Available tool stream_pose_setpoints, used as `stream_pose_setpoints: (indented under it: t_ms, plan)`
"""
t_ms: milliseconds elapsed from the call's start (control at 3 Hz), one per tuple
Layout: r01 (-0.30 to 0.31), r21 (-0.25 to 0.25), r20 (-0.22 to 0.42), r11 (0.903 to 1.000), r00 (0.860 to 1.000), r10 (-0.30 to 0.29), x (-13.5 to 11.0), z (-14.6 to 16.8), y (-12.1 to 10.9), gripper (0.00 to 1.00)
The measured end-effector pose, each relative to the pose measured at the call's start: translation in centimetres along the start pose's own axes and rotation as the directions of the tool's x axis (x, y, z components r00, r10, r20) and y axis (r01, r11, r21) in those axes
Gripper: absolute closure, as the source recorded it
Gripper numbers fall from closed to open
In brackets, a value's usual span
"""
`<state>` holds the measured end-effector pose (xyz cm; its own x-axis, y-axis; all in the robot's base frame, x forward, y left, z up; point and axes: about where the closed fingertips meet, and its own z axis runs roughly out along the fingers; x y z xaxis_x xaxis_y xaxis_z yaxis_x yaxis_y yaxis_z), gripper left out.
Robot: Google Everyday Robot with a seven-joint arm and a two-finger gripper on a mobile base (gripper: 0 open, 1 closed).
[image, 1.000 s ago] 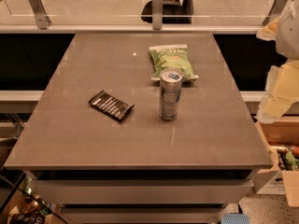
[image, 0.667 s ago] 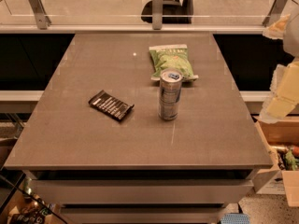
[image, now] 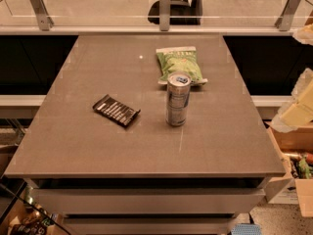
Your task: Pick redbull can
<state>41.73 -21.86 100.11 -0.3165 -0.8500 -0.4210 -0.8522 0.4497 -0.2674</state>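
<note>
The redbull can [image: 177, 99] stands upright near the middle of the grey table [image: 73, 146]. It is slim, silver and blue, with a shiny top and a blue tab. My gripper [image: 299, 107] shows only as pale, blurred parts at the right edge of the camera view. It is beyond the table's right side, well apart from the can and holding nothing that I can see.
A green snack bag [image: 180, 65] lies just behind the can. A flat black wrapper [image: 116, 110] lies to its left. A glass railing with metal posts [image: 165, 6] runs behind the table. Cardboard boxes [image: 293, 170] stand on the floor at the right.
The pale arm parts at the right edge have drawn slightly further right, out of the view. The can, bag and wrapper have not moved.
</note>
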Motion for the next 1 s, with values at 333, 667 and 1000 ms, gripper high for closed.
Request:
stream_pose_setpoints:
  t_ms: [333,667,1000]
  plan:
    - [-0.067,0.010,0.129,0.9977,0.989,0.065,0.2,0.6,0.7,0.00]
    - [-0.121,0.023,0.276,0.9924,0.955,0.110,-0.1,1.6,0.9,0.00]
    - [-0.151,0.022,0.400,0.9882,0.907,0.130,-0.8,2.8,0.8,0.00]
